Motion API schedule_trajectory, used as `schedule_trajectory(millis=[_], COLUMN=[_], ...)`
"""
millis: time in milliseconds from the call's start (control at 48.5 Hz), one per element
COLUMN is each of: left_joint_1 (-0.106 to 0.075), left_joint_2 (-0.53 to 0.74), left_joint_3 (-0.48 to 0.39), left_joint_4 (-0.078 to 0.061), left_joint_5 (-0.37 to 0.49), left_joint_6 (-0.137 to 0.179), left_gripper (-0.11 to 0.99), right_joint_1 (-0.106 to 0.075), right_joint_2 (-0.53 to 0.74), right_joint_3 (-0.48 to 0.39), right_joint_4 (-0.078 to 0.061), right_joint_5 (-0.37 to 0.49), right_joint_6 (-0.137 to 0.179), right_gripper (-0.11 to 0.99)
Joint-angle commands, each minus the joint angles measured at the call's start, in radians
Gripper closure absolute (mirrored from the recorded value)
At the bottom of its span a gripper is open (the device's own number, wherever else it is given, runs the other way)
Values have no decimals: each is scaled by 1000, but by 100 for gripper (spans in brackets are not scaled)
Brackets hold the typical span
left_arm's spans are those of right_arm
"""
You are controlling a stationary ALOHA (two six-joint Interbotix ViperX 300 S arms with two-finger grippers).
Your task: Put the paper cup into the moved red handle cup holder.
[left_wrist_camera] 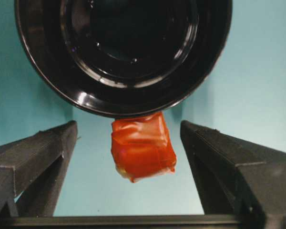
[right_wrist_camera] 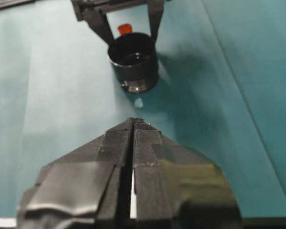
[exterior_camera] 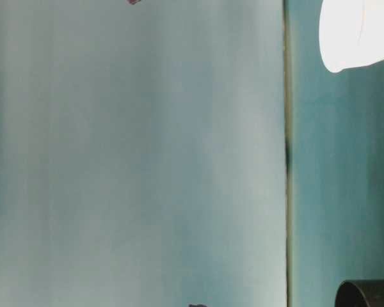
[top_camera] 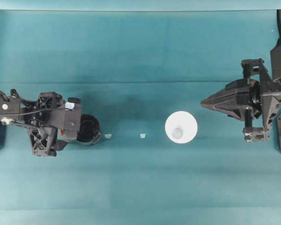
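The white paper cup [top_camera: 181, 127] stands on the teal table right of centre, also seen close up in the table-level view [exterior_camera: 357, 32]. At the left stands the glossy black red handle cup holder [top_camera: 90, 130], empty inside [left_wrist_camera: 124, 47]. Its red handle [left_wrist_camera: 142, 147] points toward my left arm. My left gripper [top_camera: 68, 131] is open, with one finger [left_wrist_camera: 43, 152] on each side of the handle and a gap to both. My right gripper [top_camera: 203, 103] is shut and empty. It hovers right of the cup, apart from it, and points at the holder [right_wrist_camera: 133, 59].
Two small pale scraps [top_camera: 108, 136] [top_camera: 143, 136] lie on the cloth between holder and cup. The teal table [top_camera: 140, 56] stretches bare behind and in front of them. Dark frame posts stand at the far left and right edges.
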Motion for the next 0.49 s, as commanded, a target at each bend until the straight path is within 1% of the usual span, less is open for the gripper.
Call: schedule_trajectory(millis=[0, 227, 350, 412, 474], left_joint_1=[2, 6, 6, 6, 6], left_joint_2=[-5, -5, -5, -5, -6], left_joint_3=[-9, -15, -17, -12, -9], left_joint_4=[2, 3, 2, 3, 2], left_joint_5=[-6, -25, -31, -31, -31], left_joint_6=[-2, -2, -2, -2, -2], left_gripper=[-7, -7, -4, 1, 14], right_joint_1=[-3, -3, -3, -3, -3], right_joint_2=[-2, -2, -2, -2, -2], right_joint_3=[-25, -23, -21, -21, -21], right_joint_4=[3, 3, 3, 3, 3], right_joint_5=[-5, -5, -5, -5, -5], right_joint_6=[9, 9, 9, 9, 9], right_gripper=[98, 98, 98, 98, 98])
